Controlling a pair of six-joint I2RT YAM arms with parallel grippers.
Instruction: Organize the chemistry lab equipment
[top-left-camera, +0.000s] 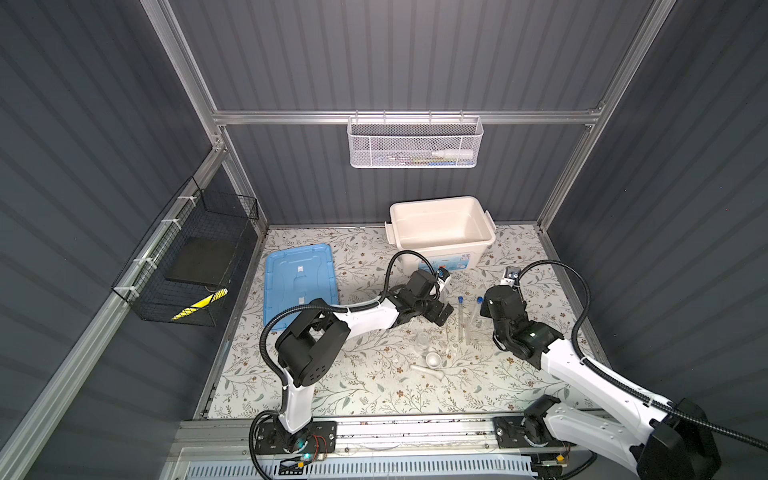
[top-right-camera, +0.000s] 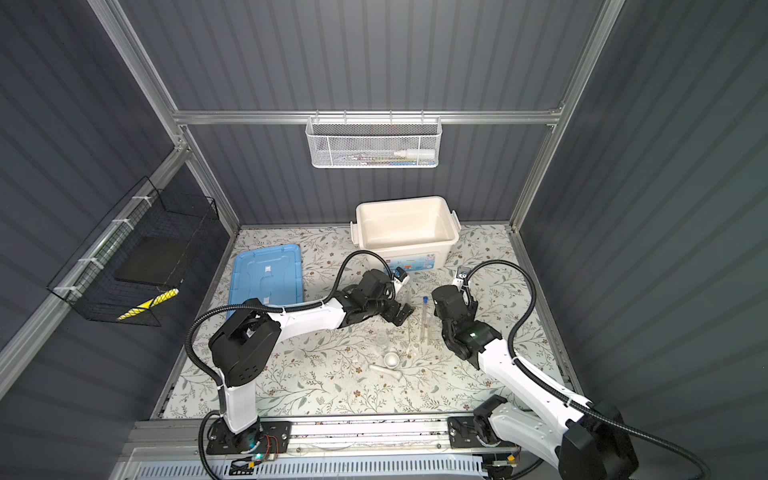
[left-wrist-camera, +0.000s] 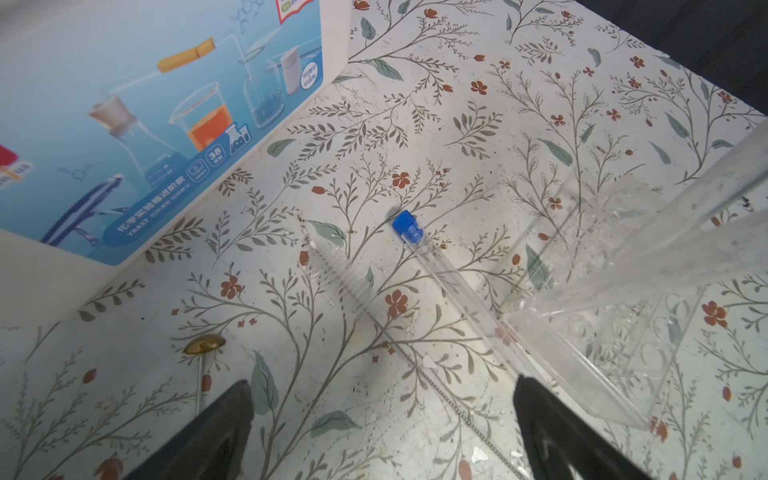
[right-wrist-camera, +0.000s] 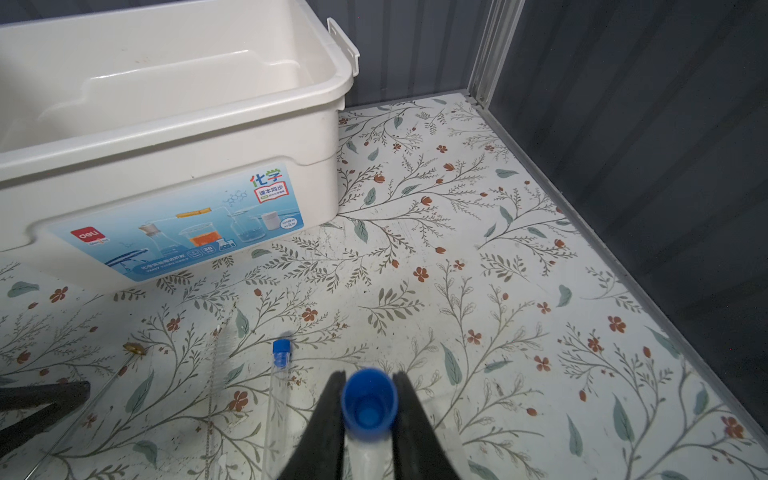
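Right wrist view, bottom centre: the right end effector (right-wrist-camera: 368, 388) is clenched on a blue-capped test tube (right-wrist-camera: 369, 411) by its capped end, probably to carry it to the clear rack (left-wrist-camera: 615, 332). A second tube (right-wrist-camera: 277, 399) lies just left of it on the tabletop (right-wrist-camera: 498, 291), and the left end effector (left-wrist-camera: 382, 432) hangs released nearby.

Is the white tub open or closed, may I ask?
Open: the white tub shows its inside; the blue lid lies apart from it.

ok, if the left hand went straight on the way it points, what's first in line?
Probably the thin white bristle brush with wire stem, lying on the floral table cover: the stem runs between the open left hand's fingertips. The clear blue-capped test tube lies off that line. Depth unclear.
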